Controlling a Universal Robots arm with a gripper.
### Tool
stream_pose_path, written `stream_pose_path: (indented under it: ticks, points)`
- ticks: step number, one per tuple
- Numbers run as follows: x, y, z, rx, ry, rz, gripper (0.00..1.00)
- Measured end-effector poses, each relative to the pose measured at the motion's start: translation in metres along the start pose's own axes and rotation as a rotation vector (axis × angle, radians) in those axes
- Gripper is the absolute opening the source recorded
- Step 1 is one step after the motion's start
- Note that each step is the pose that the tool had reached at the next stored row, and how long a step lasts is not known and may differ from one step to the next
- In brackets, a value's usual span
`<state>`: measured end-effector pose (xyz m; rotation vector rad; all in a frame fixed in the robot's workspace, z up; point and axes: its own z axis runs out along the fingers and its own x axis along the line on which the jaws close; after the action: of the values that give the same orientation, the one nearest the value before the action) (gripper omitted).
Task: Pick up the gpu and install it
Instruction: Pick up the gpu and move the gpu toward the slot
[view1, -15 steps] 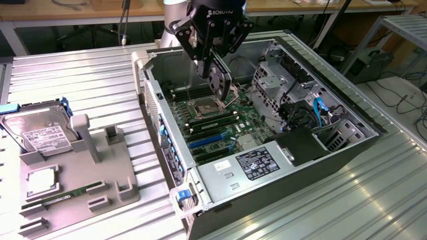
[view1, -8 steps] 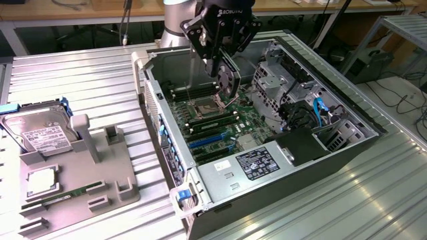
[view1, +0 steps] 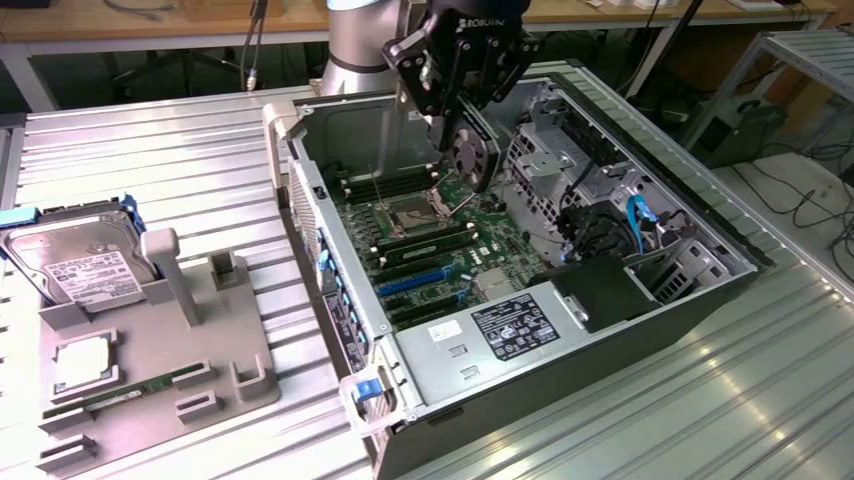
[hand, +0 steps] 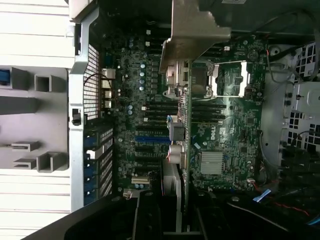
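My gripper (view1: 451, 118) hangs over the open computer case (view1: 400, 370), shut on the gpu (view1: 470, 158). The gpu is a dark card with a round fan, held on edge above the motherboard (view1: 424, 238) near the CPU socket (view1: 407, 213). In the wrist view the gpu (hand: 182, 145) runs edge-on down the middle, its silver bracket (hand: 192, 30) at the far end and my gripper (hand: 177, 220) clamped on the near end. The blue expansion slots (view1: 407, 283) lie lower on the board, toward the exterior view's left of the card; one such slot (hand: 149, 138) shows beside the card's edge.
A grey fixture tray (view1: 200, 385) at the exterior view's left carries a hard drive (view1: 80, 265), a CPU (view1: 83, 362) and a green RAM stick (view1: 127, 392). Inside the case, the power supply (view1: 514, 325) lies along the near side, and the drive cage (view1: 674, 270) and blue cables (view1: 638, 215) crowd the right side.
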<state>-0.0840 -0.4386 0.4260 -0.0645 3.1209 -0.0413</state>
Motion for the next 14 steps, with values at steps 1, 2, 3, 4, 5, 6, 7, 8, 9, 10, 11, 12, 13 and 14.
stream_pose_path:
  ticks: [1, 2, 3, 4, 5, 6, 7, 8, 9, 10, 11, 12, 13, 14]
  points:
    - [-0.002, -0.0001, 0.0001, 0.0002, 0.0000, 0.000, 0.28]
    - [-0.004, -0.0002, 0.0001, 0.0005, 0.0000, 0.000, 0.28]
    - [-0.006, -0.0002, 0.0002, 0.0006, -0.0001, 0.000, 0.28]
    - [-0.008, -0.0004, 0.0002, 0.0007, 0.0000, 0.000, 0.28]
    - [-0.011, -0.0005, 0.0003, 0.0007, -0.0001, 0.000, 0.28]
    - [-0.014, -0.0006, 0.0003, 0.0008, 0.0000, 0.000, 0.28]
    - [-0.018, -0.0008, 0.0004, 0.0011, 0.0000, 0.000, 0.28]
    - [-0.023, -0.0010, 0.0005, 0.0011, 0.0000, 0.000, 0.28]
    - [-0.026, -0.0011, 0.0006, 0.0012, 0.0000, 0.000, 0.28]
    - [-0.029, -0.0012, 0.0006, 0.0013, 0.0000, 0.000, 0.28]
    - [-0.031, -0.0013, 0.0007, 0.0015, 0.0000, 0.000, 0.28]
    - [-0.034, -0.0014, 0.0007, 0.0019, 0.0001, 0.000, 0.28]
    - [-0.037, -0.0015, 0.0008, 0.0023, 0.0001, 0.000, 0.28]
    - [-0.039, -0.0016, 0.0008, 0.0028, 0.0001, 0.000, 0.28]
